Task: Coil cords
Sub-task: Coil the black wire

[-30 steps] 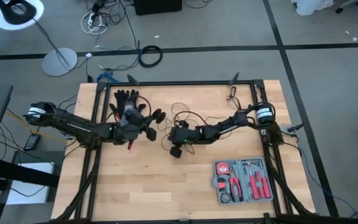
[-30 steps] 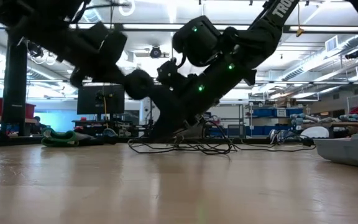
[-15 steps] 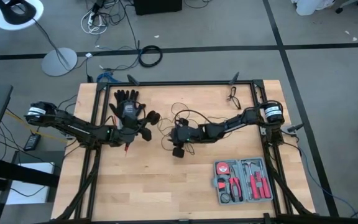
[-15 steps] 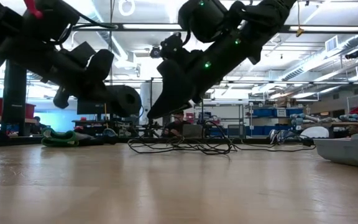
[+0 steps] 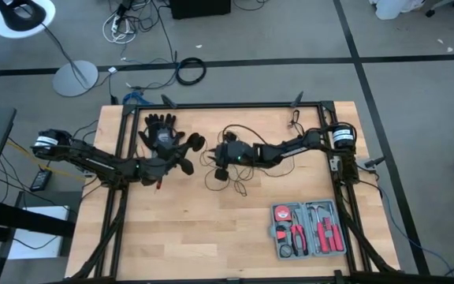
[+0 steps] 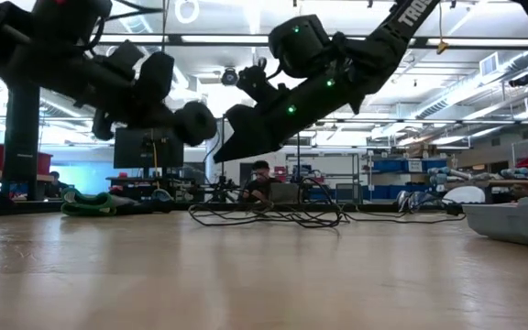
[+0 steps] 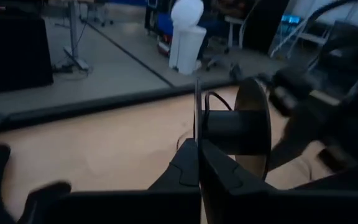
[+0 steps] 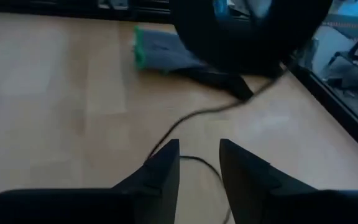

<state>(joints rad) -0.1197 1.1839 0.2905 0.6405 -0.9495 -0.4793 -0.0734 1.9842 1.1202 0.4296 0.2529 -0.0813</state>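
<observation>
the left gripper (image 5: 187, 155) sits left of centre in the high view, just below the black glove (image 5: 161, 130) at the table's upper left. its fingers (image 7: 199, 163) are pressed together, pinching the rim of a dark spool-like piece (image 7: 238, 127) seen in the left wrist view. the round black disc (image 5: 196, 143) shows just above and right of that gripper.

the right gripper (image 5: 219, 155) hangs near the middle of the high view, close to the left one, its fingers (image 8: 163, 169) parted with nothing between them. the cord (image 5: 239, 140) lies in loose loops on the wooden table (image 5: 211, 229) around and below this gripper; in the low view the tangle (image 6: 269, 216) rests on the tabletop at centre, beneath both raised arms.

a grey tool case (image 5: 307, 229) lies at the lower right of the table.
</observation>
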